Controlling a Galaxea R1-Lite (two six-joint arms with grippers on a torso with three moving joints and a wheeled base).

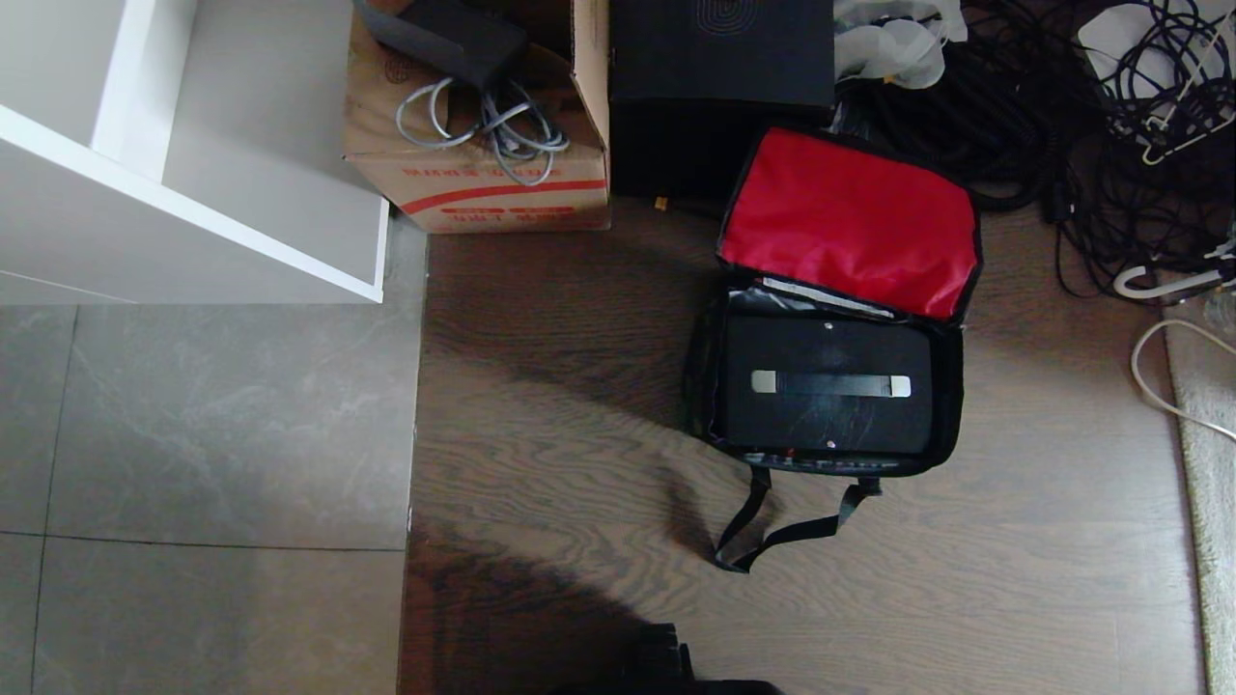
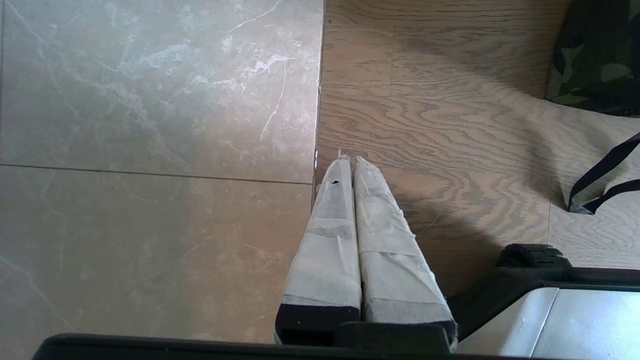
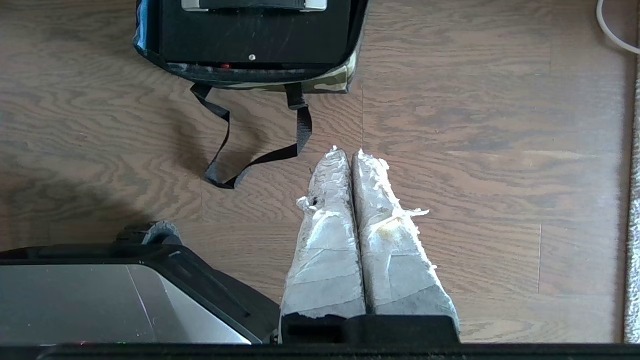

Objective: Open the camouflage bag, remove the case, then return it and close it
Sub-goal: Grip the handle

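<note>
Brown wood floor [image 1: 579, 434] meets grey tile [image 1: 193, 425] on the left. A white shelf [image 1: 193, 145] stands at the far left, and a pale rug [image 1: 1212, 463] borders the right edge. Soft light falls across the wood.

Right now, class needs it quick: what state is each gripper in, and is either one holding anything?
Left gripper: fingers shut, holding nothing, above the floor seam.
Right gripper: fingers shut, holding nothing, above the wood floor near the camouflage bag.

Cardboard carton [image 1: 483, 183] holds grey cables [image 1: 488, 121], beside white shelf unit [image 1: 193, 145]. Black box [image 1: 719, 68] right of carton. Tangled black cables [image 1: 1081, 135] at far right. Floor: grey tile [image 1: 193, 434] meets wood [image 1: 560, 434].
</note>
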